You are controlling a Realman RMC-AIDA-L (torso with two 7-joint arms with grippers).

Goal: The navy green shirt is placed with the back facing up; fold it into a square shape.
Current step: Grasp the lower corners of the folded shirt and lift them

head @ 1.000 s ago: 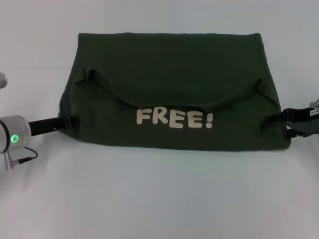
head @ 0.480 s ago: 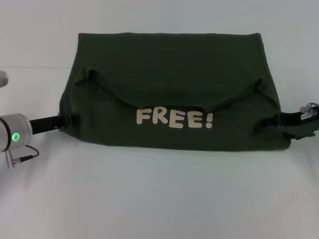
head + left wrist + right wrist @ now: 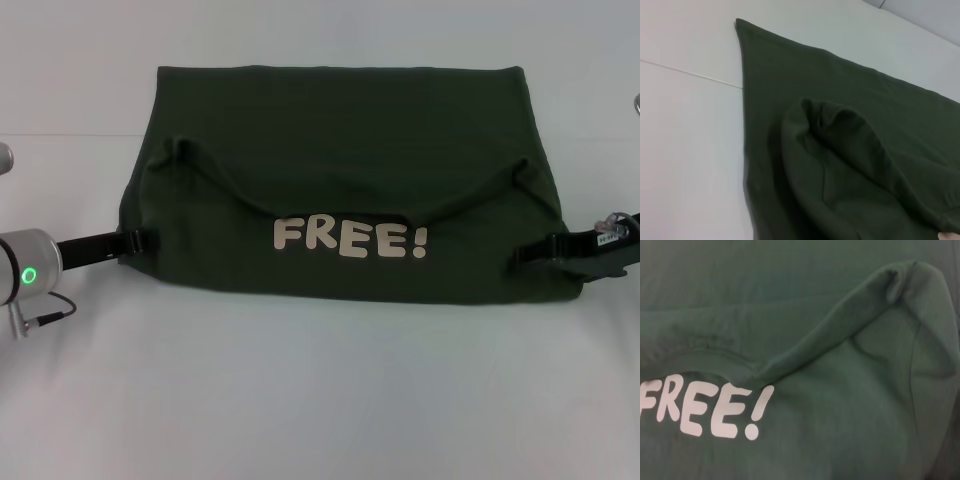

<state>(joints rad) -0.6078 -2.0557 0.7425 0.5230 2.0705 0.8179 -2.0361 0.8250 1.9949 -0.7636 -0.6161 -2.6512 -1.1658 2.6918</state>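
Head view: navy green shirt [image 3: 340,190] folded, left gripper [image 3: 140,241] and right gripper [image 3: 530,253] at its edges, jaws' state unreadable.

A plain white counter [image 3: 320,400] carries a single item: the navy green shirt [image 3: 340,150], folded over on itself into a broad rectangle and lying flat across the far half of the surface. Its cream "FREE!" lettering [image 3: 352,239] faces up along the fold nearest the counter's front edge, with the collar curving just behind it. A thin seam line [image 3: 690,73] crosses the counter top, running under the shirt's left side.
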